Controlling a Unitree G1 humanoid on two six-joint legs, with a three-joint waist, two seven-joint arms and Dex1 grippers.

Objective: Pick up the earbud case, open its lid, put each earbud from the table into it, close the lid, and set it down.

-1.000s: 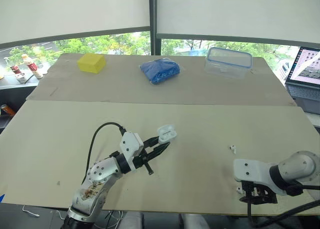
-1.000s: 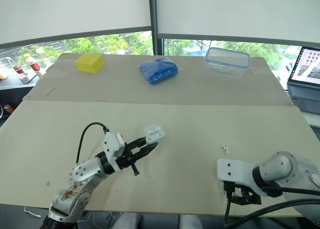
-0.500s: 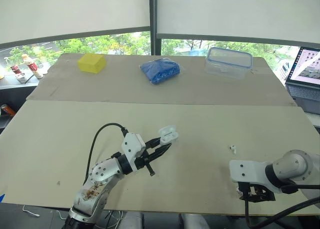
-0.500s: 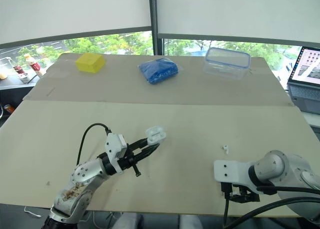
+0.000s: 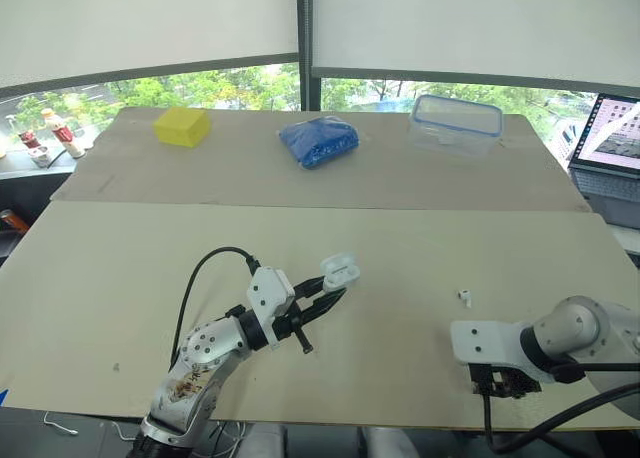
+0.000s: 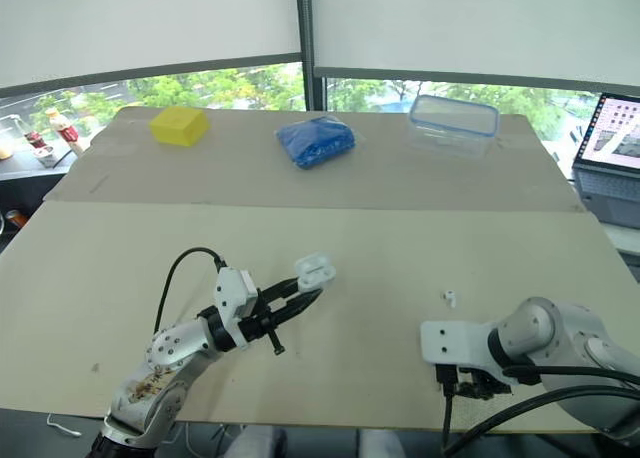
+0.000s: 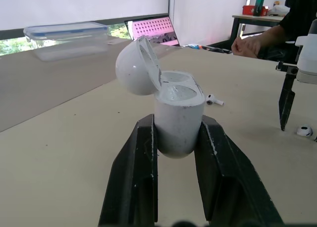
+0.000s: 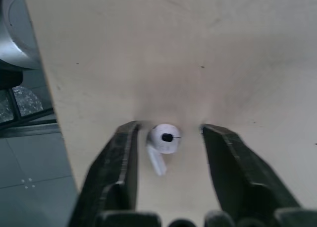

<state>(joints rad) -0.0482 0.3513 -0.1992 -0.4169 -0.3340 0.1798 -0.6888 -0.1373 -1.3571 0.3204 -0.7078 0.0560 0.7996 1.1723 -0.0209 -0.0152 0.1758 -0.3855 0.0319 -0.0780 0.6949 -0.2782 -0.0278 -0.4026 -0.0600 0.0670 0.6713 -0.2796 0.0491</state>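
Left fingers (image 7: 141, 157) clamp the earbud case (image 7: 178, 115), lid flipped open, above the surface (image 5: 120, 268); right fingers (image 8: 121, 157) spread wide around one earbud (image 8: 164, 138), seemingly not touching; second earbud (image 5: 465, 297) lies nearby

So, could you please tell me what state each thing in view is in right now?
case: lid open, clamped in left gripper
left gripper: shut on case
right gripper: open, straddling near earbud
near earbud: lying on table, ungripped
far earbud: lying on table, apart from both grippers
container: lid on
laptop: open, screen lit
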